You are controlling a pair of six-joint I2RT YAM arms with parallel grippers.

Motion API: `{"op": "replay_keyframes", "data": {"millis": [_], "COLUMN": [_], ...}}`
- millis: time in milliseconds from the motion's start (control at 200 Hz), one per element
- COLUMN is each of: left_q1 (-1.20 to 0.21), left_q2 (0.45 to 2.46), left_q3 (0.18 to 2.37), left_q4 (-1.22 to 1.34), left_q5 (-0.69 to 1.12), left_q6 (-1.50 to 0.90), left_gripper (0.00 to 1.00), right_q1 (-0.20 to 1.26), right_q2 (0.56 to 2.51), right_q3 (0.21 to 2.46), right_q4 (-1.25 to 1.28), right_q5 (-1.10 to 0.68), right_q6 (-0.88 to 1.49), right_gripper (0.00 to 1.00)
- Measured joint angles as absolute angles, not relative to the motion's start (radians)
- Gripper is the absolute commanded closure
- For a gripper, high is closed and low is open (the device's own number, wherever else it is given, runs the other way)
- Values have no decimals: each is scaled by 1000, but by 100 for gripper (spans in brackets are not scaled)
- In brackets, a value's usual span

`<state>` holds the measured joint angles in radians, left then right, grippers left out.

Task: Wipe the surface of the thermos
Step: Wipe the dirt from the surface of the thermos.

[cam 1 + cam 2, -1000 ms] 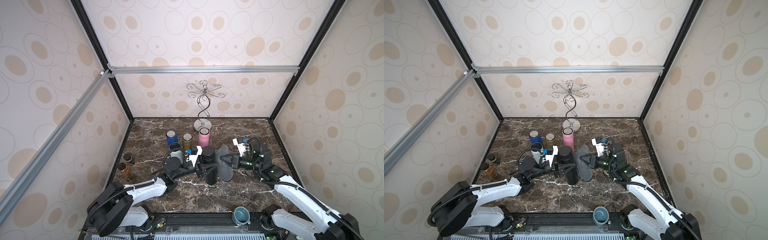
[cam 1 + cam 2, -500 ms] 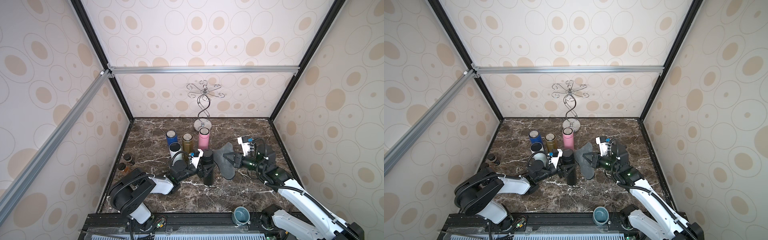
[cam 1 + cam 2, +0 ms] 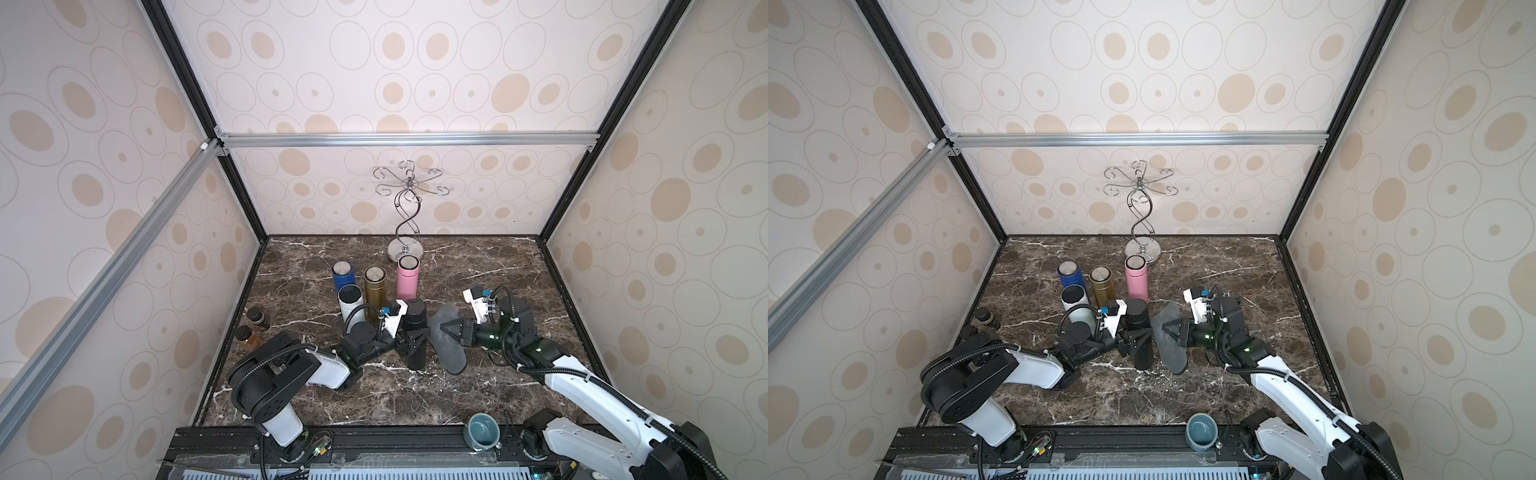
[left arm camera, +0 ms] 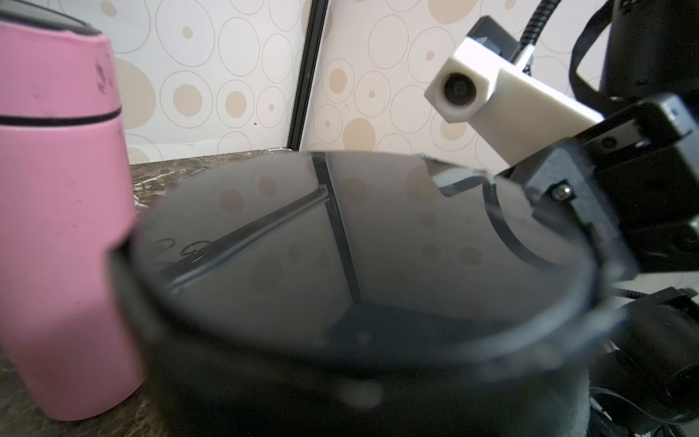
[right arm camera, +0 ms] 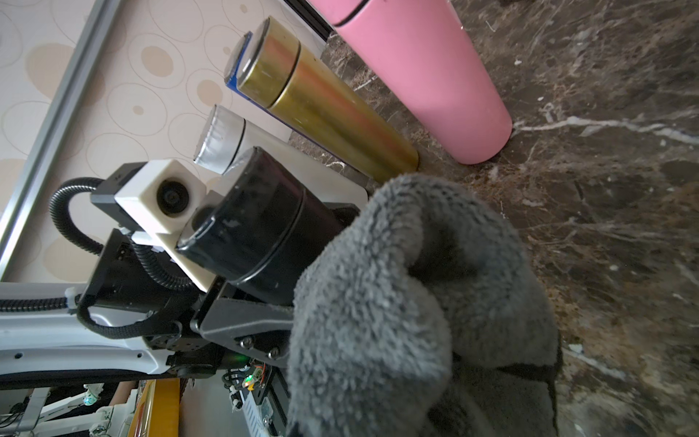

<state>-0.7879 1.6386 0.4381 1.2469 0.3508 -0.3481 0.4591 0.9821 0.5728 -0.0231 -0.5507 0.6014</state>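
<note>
The black thermos [image 3: 416, 353] [image 3: 1139, 353] stands upright on the marble table [image 3: 498, 386], in front of a row of other flasks. My left gripper [image 3: 414, 337] [image 3: 1137, 338] reaches in from the left and is shut on the thermos at mid-height. In the left wrist view its glossy lid [image 4: 359, 246] fills the frame and hides the jaws. My right gripper [image 3: 451, 330] [image 3: 1173, 330] is shut on a grey cloth [image 3: 446, 349] [image 5: 416, 302]. The cloth hangs against the thermos's right side, and the right wrist view shows it overlapping the black thermos [image 5: 257, 227].
Pink [image 3: 408, 278], gold [image 3: 375, 286], blue [image 3: 343, 276] and white [image 3: 351, 305] flasks stand close behind the thermos. A chrome hook stand [image 3: 405, 216] rises at the back. Two small brown bottles [image 3: 257, 320] sit by the left wall, and a teal cup [image 3: 483, 430] at the front rail.
My left arm's rear links have moved away from the front left while its gripper kept the thermos about in place. My right gripper and the cloth dropped slightly lower beside it.
</note>
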Motion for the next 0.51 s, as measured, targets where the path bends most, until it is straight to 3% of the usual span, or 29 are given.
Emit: {"op": "replay_keyframes", "data": {"millis": [225,505], "left_q1": [-833,-881], "left_q2": [1638,1638], "left_q3": [454,459], "left_q4": [1220,1213], "left_q5": [277,177], "left_q6": [-278,-208], "left_gripper": [100,100], "right_q1": [472,479], "right_q2": [915,843], "right_q3": [601,849], "right_q4": [-170,-274], "right_q5": [-465,-372], "right_q6": [547,487], "right_gripper": [100,100]}}
